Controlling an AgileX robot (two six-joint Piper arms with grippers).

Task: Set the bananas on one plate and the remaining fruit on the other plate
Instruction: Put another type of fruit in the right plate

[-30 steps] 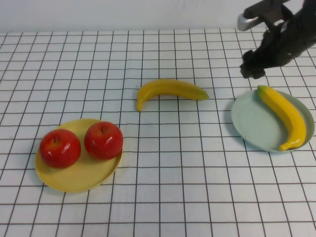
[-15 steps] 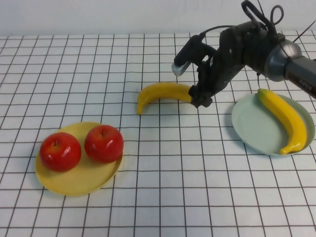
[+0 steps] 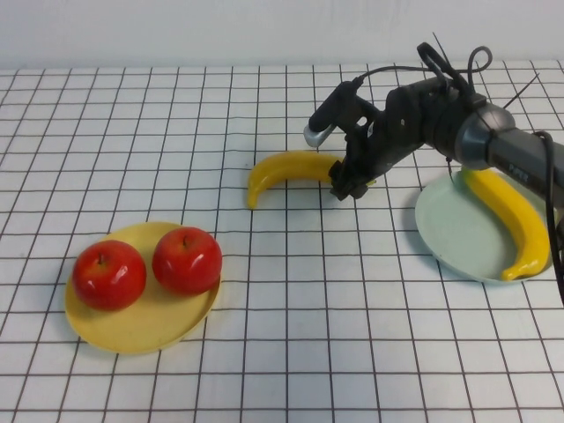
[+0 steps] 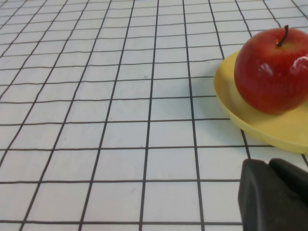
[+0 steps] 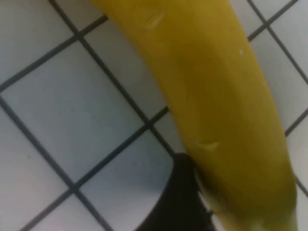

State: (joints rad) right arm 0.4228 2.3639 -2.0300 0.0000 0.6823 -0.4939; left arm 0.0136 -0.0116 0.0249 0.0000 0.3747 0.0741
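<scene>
Since a second ago we see the right gripper (image 3: 350, 183) has swung from the far right corner, beyond the pale green plate (image 3: 458, 231), down onto the right end of the loose banana (image 3: 286, 169), which has barely shifted on the checked tablecloth (image 3: 335, 335). We log this banana mid-table, curved, its left tip pointing toward us. In the right wrist view one dark finger (image 5: 175, 202) presses against the banana (image 5: 211, 96); the jaws stand wide open, just starting to close, and do not grip yet. Second banana (image 3: 511, 216) lies across the pale green plate at right. Two red apples (image 3: 145, 267) sit side by side on the yellow plate (image 3: 132, 330) at front left. Left gripper (image 4: 274, 197) hovers low just beside that plate; it is shut, holding nothing.
</scene>
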